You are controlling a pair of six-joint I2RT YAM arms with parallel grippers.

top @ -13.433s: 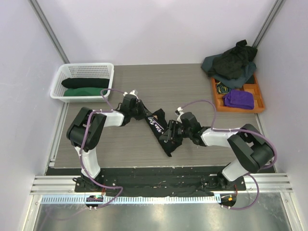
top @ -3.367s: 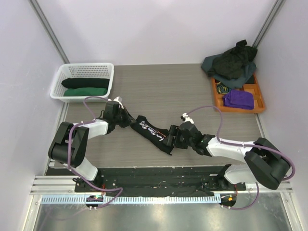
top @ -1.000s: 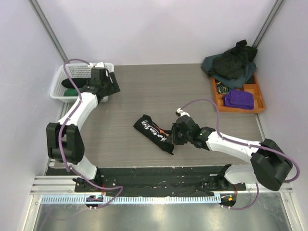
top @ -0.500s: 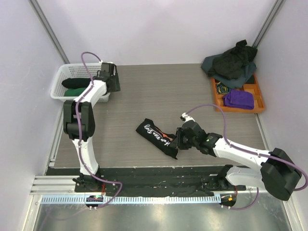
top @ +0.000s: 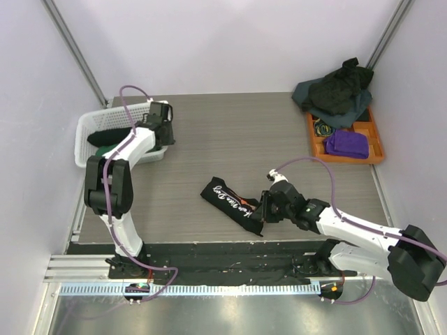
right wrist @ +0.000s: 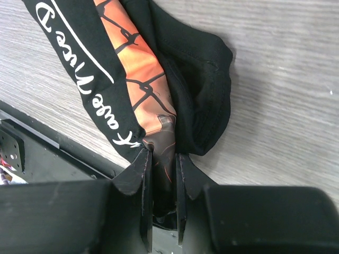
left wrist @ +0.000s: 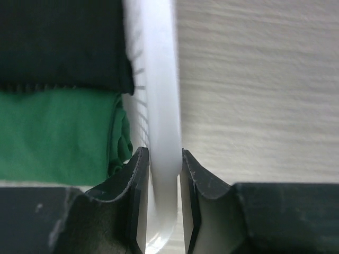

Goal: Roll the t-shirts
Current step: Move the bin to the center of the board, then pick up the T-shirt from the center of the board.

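On the desk [top: 279,139], the black script-lettered t-shirt [top: 227,199] lies bunched lengthwise. Right pincer [right wrist: 160,159] grips its end, arm stretched low. Left pincer [left wrist: 161,161] clamps the rim of the basket [left wrist: 153,79].

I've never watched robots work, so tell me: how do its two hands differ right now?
The left hand pinches the rim of the white basket; the right hand pinches the lettered black t-shirt. The left hand is far back at the left; the right hand is close to the front. Both are closed on something.
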